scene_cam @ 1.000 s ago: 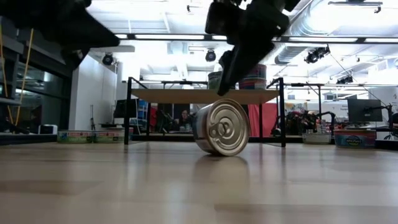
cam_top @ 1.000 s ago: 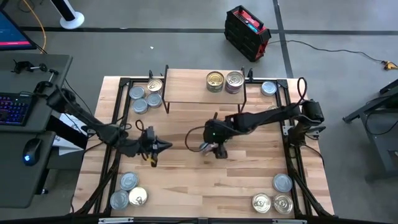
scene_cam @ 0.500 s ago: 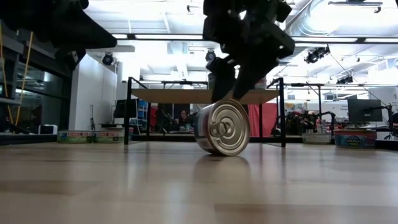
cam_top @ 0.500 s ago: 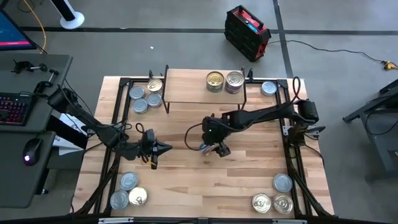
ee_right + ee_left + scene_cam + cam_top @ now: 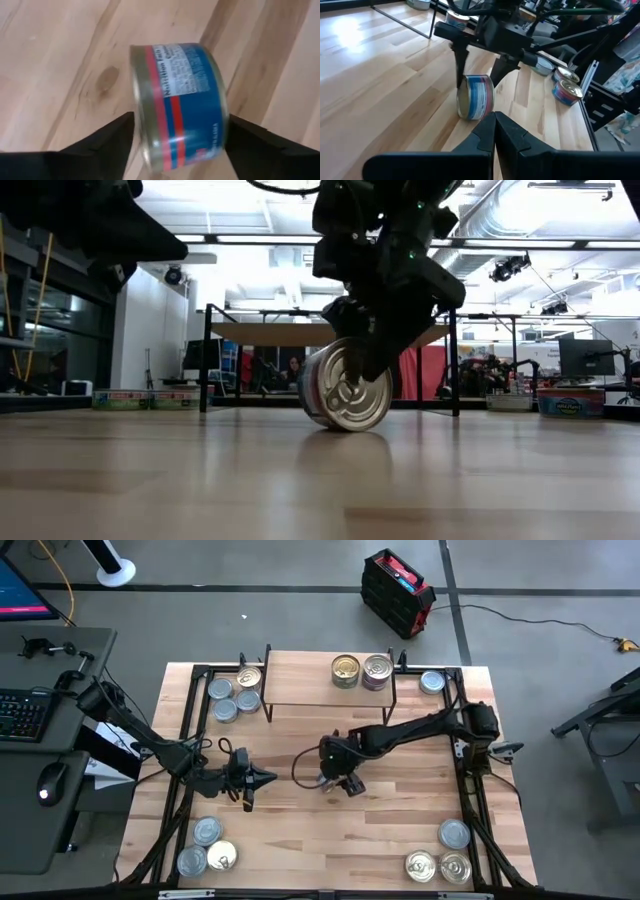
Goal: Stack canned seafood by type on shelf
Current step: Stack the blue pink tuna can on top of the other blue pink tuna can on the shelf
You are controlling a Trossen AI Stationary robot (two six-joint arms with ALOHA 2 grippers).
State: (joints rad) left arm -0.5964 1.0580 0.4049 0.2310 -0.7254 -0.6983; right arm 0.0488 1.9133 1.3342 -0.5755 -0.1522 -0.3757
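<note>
A tin (image 5: 345,385) with a silver pull-tab lid and a blue and red label (image 5: 177,105) stands on its rim mid-table. My right gripper (image 5: 335,780) has come down over it and is closing on it. My left gripper (image 5: 262,777) hangs shut to its left, with its fingers (image 5: 495,132) pointing at the tin (image 5: 475,97). The shelf (image 5: 300,680) stands at the far edge and carries a gold-lidded tin (image 5: 345,669) and a silver-lidded tin (image 5: 377,668). My right gripper is closing on the tin across its two flat ends, coming from above and pointing down. One finger (image 5: 385,350) lies over the pull-tab lid (image 5: 350,395), which faces the near edge; the other (image 5: 107,140) is on the opposite end. The tin rests on the table on its rim, slightly tipped.
Several silver tins (image 5: 232,698) sit beside the shelf's left end and one (image 5: 431,682) sits at its right. Three tins (image 5: 205,850) lie at the near left corner and three (image 5: 445,858) at the near right. Black frame rails (image 5: 185,740) run along both sides.
My right gripper has come down and moved a little toward the table's left edge, its fingers dropping from above the tin to either side of it. The tin has shifted slightly left and tipped, its rim staying on the table.
</note>
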